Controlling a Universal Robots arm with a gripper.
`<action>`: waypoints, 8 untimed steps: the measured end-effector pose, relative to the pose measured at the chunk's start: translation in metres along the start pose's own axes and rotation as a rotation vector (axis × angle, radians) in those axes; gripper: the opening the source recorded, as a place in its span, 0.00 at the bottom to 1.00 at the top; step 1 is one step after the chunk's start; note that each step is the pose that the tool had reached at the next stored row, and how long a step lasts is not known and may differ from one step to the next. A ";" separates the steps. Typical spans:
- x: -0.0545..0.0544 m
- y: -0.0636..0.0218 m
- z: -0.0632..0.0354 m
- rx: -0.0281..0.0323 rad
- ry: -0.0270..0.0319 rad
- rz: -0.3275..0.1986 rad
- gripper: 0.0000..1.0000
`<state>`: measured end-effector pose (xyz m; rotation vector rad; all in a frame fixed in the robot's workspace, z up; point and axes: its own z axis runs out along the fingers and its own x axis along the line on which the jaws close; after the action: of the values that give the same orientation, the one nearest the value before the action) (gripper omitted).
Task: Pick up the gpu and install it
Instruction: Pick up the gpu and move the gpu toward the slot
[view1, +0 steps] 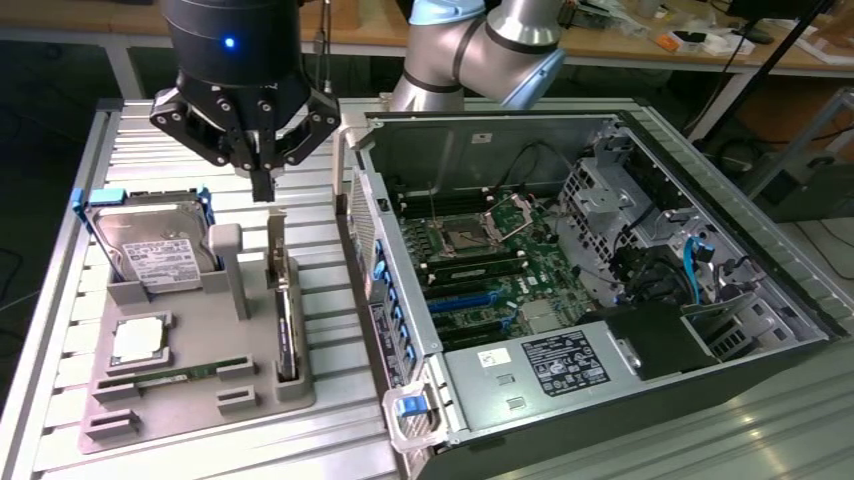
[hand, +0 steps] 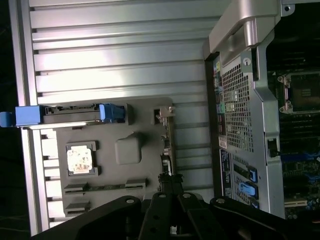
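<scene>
The gpu (view1: 282, 305) is a thin dark card standing on edge in a slot of the grey parts tray (view1: 200, 405), its pale bracket end pointing away from the table's front edge. My gripper (view1: 263, 188) hangs just above that bracket end, fingers pressed together and shut on nothing. In the wrist view the gpu (hand: 168, 145) appears edge-on as a narrow strip. The shut gripper (hand: 170, 181) sits right over one end of it, apart from the card.
On the tray also stand a silver hard drive (view1: 151, 250) in a blue-tabbed caddy, a processor chip (view1: 139, 340) and a green memory stick (view1: 187, 373). The open computer case (view1: 574, 270) lies at the exterior view's right, its motherboard exposed. Ribbed metal table (hand: 115, 55) surrounds the tray.
</scene>
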<state>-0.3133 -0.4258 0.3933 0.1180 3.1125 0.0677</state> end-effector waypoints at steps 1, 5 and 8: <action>0.000 -0.0020 -0.0001 0.0000 0.0000 0.000 0.11; -0.001 -0.0083 -0.0004 0.0000 0.0000 0.000 0.11; -0.001 -0.0132 -0.0006 0.0001 0.0001 0.000 0.11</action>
<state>-0.3132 -0.4391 0.3934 0.1179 3.1126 0.0675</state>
